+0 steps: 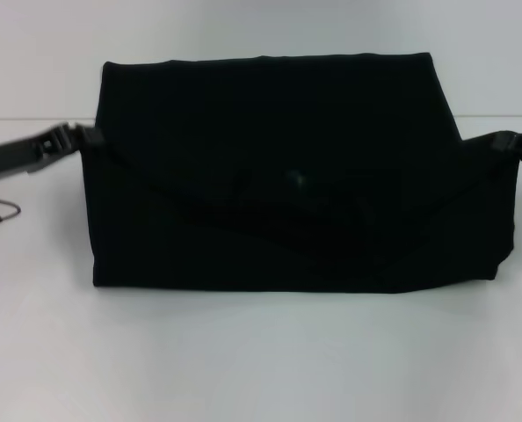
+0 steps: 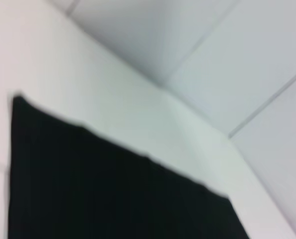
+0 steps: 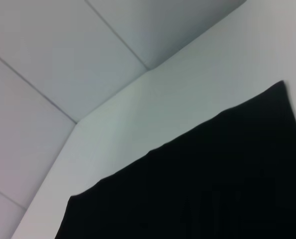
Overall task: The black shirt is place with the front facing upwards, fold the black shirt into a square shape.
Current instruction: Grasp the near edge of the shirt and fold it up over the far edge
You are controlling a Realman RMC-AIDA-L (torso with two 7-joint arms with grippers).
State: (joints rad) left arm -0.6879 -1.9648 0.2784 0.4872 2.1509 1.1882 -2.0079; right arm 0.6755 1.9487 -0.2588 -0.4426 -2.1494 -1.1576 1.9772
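**Black shirt bundled on the white table, an arm at each side**

You have the large plain black cloth shirt [image 1: 279, 176] sitting mid-table as a wide folded bundle, roughly rectangular, on the flat white table [image 1: 261, 360]. Its top edge runs straight across, and the upper corners slope down and outward. A layered fold shows across the shirt's front: a flap edge dips from the left side toward the middle and climbs again to the right. The lower edge lies flat on the table. A faint pale spot sits near the shirt's centre; you can't tell what it is. No lettering is visible.

Your left gripper [image 1: 83, 138] comes in at the shirt's left edge, about at upper-middle height, its grey and black body right at the cloth. That claw is clamped on the fabric: the tips merge with the black cloth. A thin dark cable [image 1: 2, 214] loops from that arm, left of the shirt.

Your right gripper [image 1: 507, 145] meets the shirt's right edge at a similar height. Claw state there, clamped on the fabric too.

Both wrist views show only a black cloth sheet with a straight edge against the white table and pale wall panels beyond the shirt [image 2: 113, 189] [image 3: 203, 184].
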